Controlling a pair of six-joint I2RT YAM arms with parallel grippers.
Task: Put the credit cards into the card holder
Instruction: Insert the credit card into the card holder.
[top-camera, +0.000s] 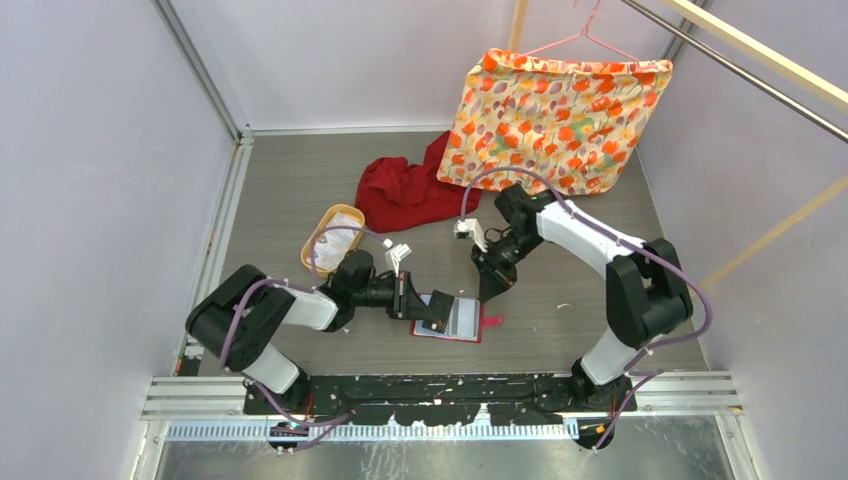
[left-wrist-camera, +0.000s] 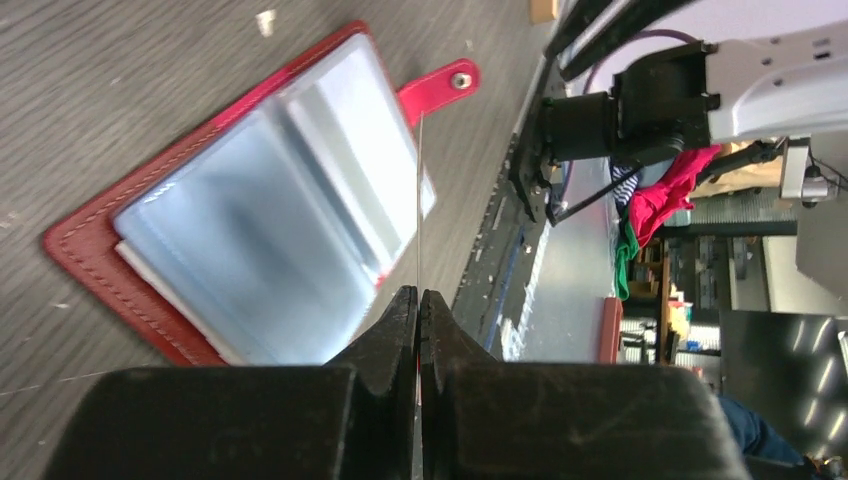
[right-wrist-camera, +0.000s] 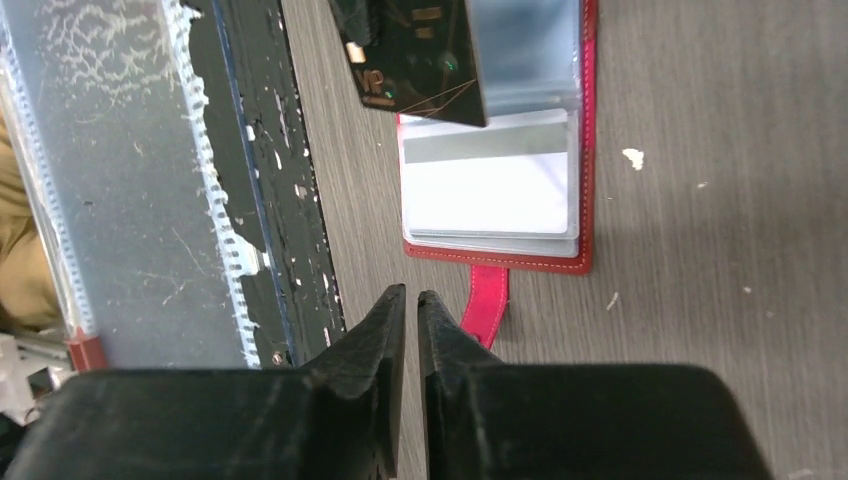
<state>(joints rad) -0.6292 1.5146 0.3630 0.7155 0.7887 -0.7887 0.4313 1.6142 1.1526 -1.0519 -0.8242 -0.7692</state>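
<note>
The left gripper (left-wrist-camera: 418, 300) clamps a thin dark plastic credit card (right-wrist-camera: 420, 60) edge-on above the open red leather card holder (top-camera: 467, 318) at mid-frame, apparently lining it up with a clear pocket, while the right gripper (right-wrist-camera: 411, 300) hovers closed and empty.

Dark card (right-wrist-camera: 420, 60), right wrist view: gold letters near its lower left corner read "VP", possibly "VIP". A line of finer gold print just under them is too small to make out. Print on the pale cards in the card holder (right-wrist-camera: 586, 150) is too blurred to read.
</note>
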